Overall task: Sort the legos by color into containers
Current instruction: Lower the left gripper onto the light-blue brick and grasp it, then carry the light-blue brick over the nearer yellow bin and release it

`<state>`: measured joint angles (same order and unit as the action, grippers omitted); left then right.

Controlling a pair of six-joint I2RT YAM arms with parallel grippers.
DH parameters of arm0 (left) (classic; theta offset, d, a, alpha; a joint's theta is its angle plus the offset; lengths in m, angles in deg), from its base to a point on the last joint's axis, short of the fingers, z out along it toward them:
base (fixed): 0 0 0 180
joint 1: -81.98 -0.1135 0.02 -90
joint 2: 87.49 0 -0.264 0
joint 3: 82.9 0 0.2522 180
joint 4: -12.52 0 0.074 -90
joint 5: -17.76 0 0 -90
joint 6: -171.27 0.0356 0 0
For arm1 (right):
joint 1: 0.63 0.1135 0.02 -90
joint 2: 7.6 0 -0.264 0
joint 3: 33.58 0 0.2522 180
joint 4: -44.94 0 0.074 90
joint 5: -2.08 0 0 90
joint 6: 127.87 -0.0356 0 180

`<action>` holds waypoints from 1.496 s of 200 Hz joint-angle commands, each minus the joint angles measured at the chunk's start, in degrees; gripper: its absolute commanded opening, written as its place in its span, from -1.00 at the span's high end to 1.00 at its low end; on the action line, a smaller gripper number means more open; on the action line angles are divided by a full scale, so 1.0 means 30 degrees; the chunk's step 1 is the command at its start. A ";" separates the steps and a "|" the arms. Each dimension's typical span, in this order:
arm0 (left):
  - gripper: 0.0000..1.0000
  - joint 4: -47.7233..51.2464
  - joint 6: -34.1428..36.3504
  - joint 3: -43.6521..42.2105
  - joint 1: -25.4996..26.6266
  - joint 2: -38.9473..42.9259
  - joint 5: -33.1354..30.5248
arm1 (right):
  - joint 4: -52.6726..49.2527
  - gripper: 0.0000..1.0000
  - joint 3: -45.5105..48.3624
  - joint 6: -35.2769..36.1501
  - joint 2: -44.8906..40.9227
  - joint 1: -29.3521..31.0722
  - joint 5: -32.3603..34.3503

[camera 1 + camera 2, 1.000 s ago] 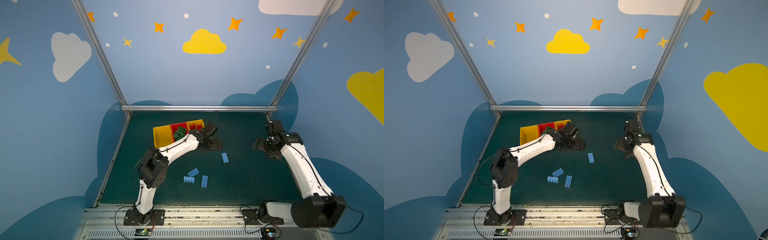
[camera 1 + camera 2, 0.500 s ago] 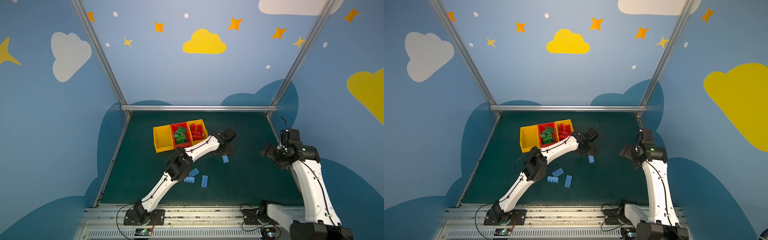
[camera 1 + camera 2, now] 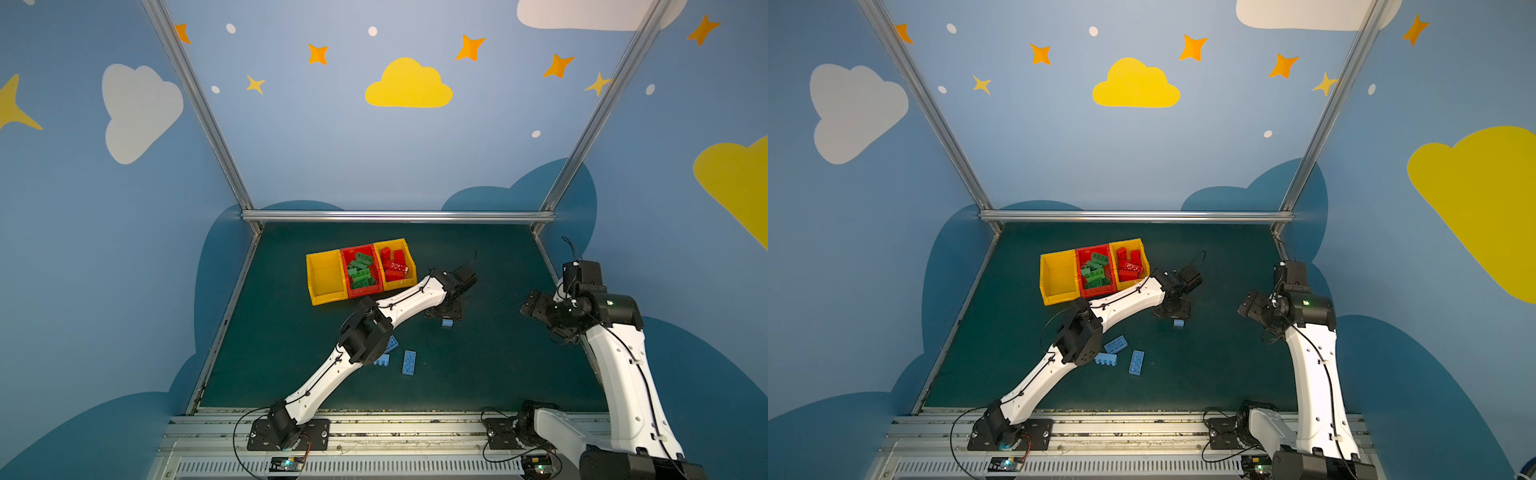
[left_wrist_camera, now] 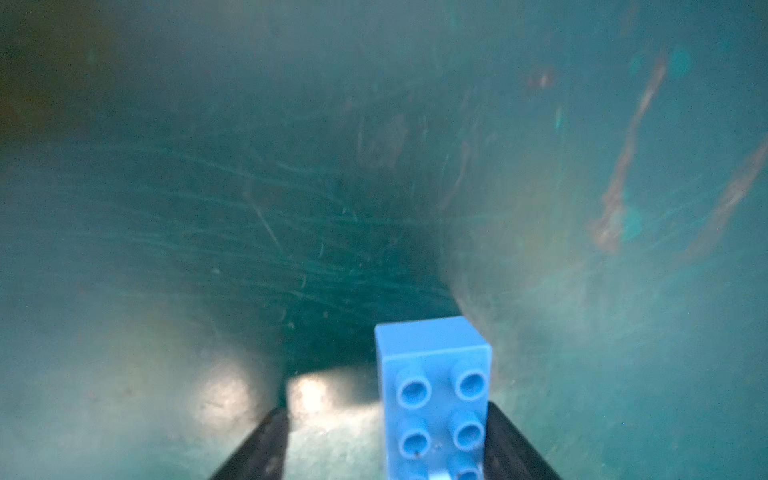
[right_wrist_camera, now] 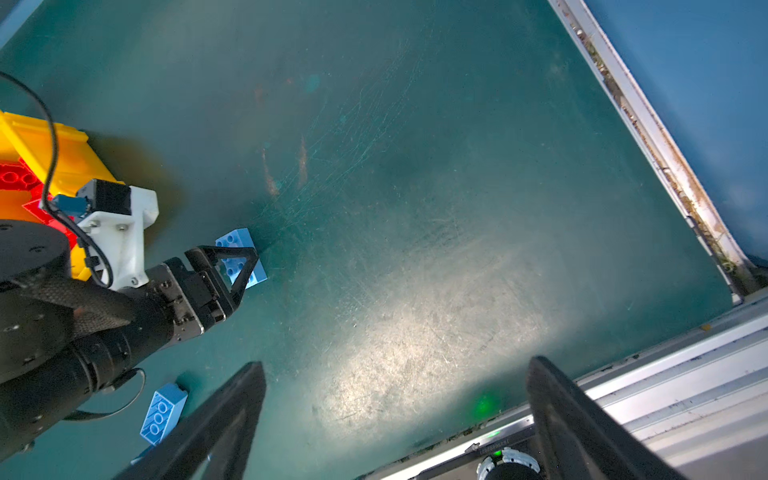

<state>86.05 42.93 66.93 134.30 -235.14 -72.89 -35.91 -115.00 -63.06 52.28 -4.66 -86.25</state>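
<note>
Light-blue brick [image 4: 434, 395] is straddled on the mat [image 4: 249, 208] by the half-open left gripper [image 4: 386, 411] (one finger touching, other not). Should be centred and squeezed square before being lifted toward the empty yellow bin [image 3: 324, 274].

There are 3 containers [image 3: 1059, 298] joined in a row: 2 yellow bins [image 3: 324, 276], 1 at each end, and 1 red bin [image 3: 362, 294] in the middle. In both top views 4 light blue legos [image 3: 409, 362] lie loose on the mat [image 3: 498, 353]. The green legos [image 3: 360, 272] piled in the red bin and the red legos [image 3: 394, 266] piled in 1 yellow bin overlap too much for an exact count, at least 3 of each. 2 robot arms [image 3: 623, 374] are in view.
</note>
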 commanded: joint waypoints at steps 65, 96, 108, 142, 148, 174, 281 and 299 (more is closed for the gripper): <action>0.57 0.1525 0.1228 -0.1157 -0.0296 0.1822 -0.1535 | 0.1084 -0.92 0.0533 0.0750 -0.0391 0.0024 -0.4251; 0.59 0.1399 0.1453 -0.3661 -0.1084 0.5141 -0.3111 | 0.1809 -0.91 0.0059 0.0690 0.0002 0.0851 -0.5484; 0.59 0.1078 0.1560 -0.5292 -0.1734 0.6825 -0.3652 | 0.2378 -0.91 -0.0090 0.0780 0.0302 0.1717 -0.6094; 0.57 -0.0726 0.1934 -1.1244 -0.4761 1.2070 -0.4055 | 0.3934 -0.92 -0.0973 0.0443 0.1906 0.5769 -0.5728; 0.56 -0.1037 0.2044 -1.2217 -0.5471 1.2898 -0.4155 | 0.4327 -0.92 -0.1087 0.0231 0.2228 0.6457 -0.5459; 0.55 -0.2122 0.2692 -1.5414 -0.8387 1.5577 -0.4529 | 0.5818 -0.91 -0.1902 -0.0483 0.3857 0.8599 -0.4857; 0.46 -0.5574 0.5102 -1.4419 -1.5243 1.1974 -0.1252 | 0.3468 -0.91 -0.7993 -0.0547 0.9575 1.2125 -0.2779; 0.16 -0.4967 0.5611 -1.2975 -1.5369 1.0701 -0.1279 | 0.3251 -0.92 -0.7816 -0.0735 0.9321 1.2143 -0.2436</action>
<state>70.31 57.00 23.15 88.33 -199.82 -78.27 -23.17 -137.57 -64.33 80.98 31.56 -96.02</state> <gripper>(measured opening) 0.338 0.958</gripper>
